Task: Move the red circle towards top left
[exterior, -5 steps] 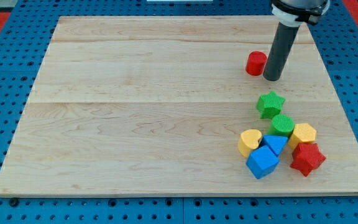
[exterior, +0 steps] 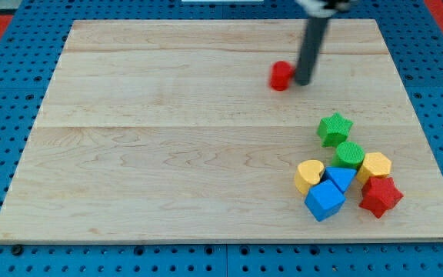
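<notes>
Straight dark grey rod — round, smooth, motion-blurred — widening to a blurred pale and black collar above; my tip plain, blunt.

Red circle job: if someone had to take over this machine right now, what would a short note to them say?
Tool: my tip is down on the board, touching the right side of the red circle.
Position: the red circle sits in the upper right part of the wooden board, apart from the other blocks clustered at the lower right.
Done: it has slid a little left and up in the last half second.
Left: most of the way to the top left corner; keep pushing from its right side, aiming slightly upward.
</notes>
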{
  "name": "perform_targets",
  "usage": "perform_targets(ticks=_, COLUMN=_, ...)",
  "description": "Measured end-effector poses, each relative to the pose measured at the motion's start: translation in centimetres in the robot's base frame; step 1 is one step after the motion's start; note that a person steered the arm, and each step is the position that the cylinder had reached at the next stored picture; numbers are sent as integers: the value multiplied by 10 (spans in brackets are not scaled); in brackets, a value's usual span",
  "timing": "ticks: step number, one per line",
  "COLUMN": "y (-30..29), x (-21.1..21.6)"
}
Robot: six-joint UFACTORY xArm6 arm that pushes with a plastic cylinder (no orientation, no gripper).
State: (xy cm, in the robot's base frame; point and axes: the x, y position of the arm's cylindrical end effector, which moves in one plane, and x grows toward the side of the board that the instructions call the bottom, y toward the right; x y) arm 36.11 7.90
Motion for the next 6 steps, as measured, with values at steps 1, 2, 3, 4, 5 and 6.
perform_targets(ticks=1, y=-89, x=-10)
perform_targets(ticks=2, y=-40, x=-24)
perform_targets(ticks=3, y=-7, x=-40)
perform_targets(ticks=4, y=-93, x=-50)
perform_targets(ticks=5, y=-197, x=-37)
perform_targets(ticks=6, y=-259, x=-18)
